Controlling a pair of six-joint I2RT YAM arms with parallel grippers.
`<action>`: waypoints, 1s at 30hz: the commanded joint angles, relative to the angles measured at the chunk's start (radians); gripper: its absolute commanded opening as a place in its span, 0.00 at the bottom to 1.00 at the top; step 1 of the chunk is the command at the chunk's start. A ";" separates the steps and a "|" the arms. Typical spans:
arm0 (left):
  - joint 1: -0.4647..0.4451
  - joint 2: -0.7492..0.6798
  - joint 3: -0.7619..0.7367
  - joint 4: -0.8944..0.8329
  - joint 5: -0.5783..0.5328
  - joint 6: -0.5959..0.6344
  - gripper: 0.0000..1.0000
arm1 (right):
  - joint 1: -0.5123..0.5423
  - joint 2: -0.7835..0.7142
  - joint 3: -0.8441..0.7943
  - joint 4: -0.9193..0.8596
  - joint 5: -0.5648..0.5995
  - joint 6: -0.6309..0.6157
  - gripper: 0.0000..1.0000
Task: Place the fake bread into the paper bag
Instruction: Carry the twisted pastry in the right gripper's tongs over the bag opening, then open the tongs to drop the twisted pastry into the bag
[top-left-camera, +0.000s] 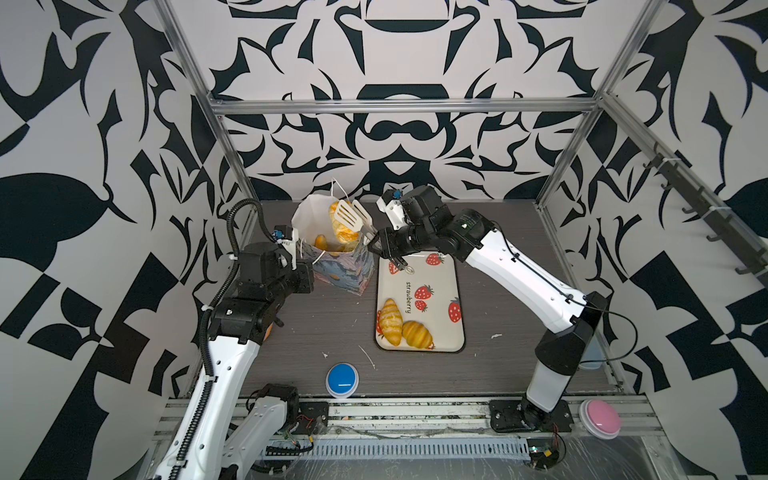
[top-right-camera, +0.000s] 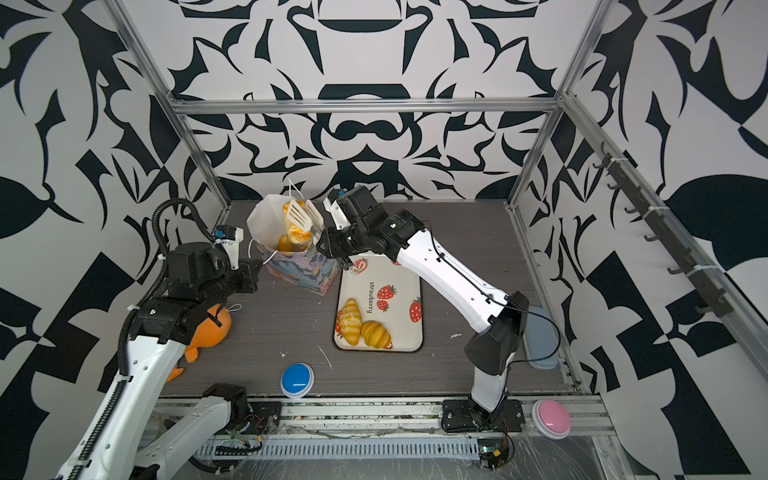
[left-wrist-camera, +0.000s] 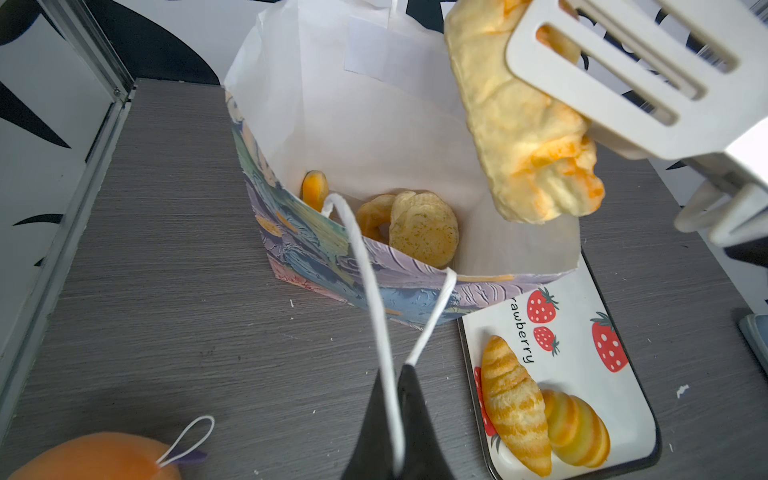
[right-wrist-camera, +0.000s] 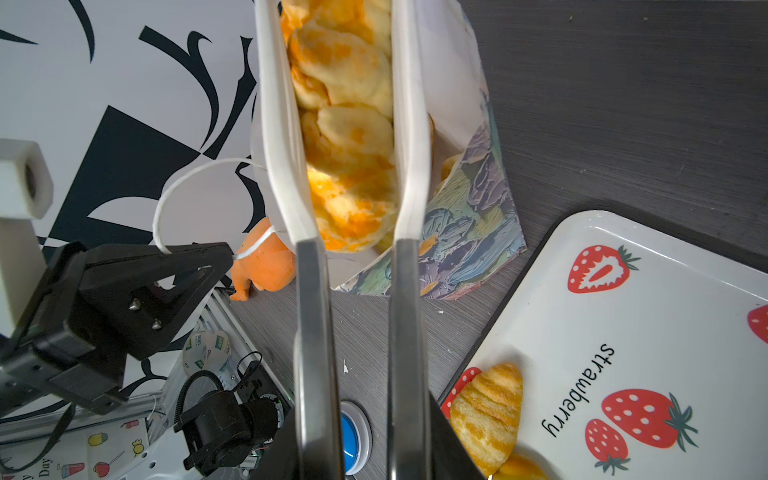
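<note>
Robot w/ two arms at a dark wood-grain counter (top-left-camera: 324, 316).

The L tool (left-wrist-camera: 401, 372) is pressed together on the white cord handle (left-wrist-camera: 365, 266) of a flower-print paper bag (left-wrist-camera: 291, 237) and draws that side outward. This is prob. to hold the mouth wide and steady the bag, which leans toward the back wall.

The R tool (top-left-camera: 384, 253) squeezes the metal arms of white slotted tongs (top-left-camera: 353, 216). The tongs pinch a plaited pastry (left-wrist-camera: 528, 137), hung end-down over the open mouth and not yet let go. Held lengthwise, it likely slips in w/o catching the rim.

Inside the bag are a doughnut (left-wrist-camera: 374, 216), a round bun (left-wrist-camera: 424, 232) and one more yellow piece (left-wrist-camera: 314, 189). Two croissants (top-left-camera: 390, 320) lie touching at the near end of a strawberry tray (top-left-camera: 436, 286), just beside the bag.

- **L wrist view:** the only one showing the bag's contents clearly and the pinch on the cord. Both top views give just a glimpse of yellow inside.
- **R wrist view:** looks along the tongs and shows the pastry clamped btwn both blades.
- **Top view:** shows an orange soft toy (top-right-camera: 212, 328) on the counter by the L arm.
</note>
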 joint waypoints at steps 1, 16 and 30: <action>-0.001 -0.009 -0.018 -0.015 0.006 0.001 0.05 | 0.006 -0.026 0.050 0.075 -0.016 0.004 0.37; -0.002 -0.010 -0.018 -0.015 0.007 0.002 0.05 | 0.006 -0.018 0.033 0.082 -0.014 0.005 0.40; -0.002 -0.012 -0.020 -0.016 0.006 0.001 0.05 | 0.005 -0.014 0.036 0.079 -0.012 0.004 0.49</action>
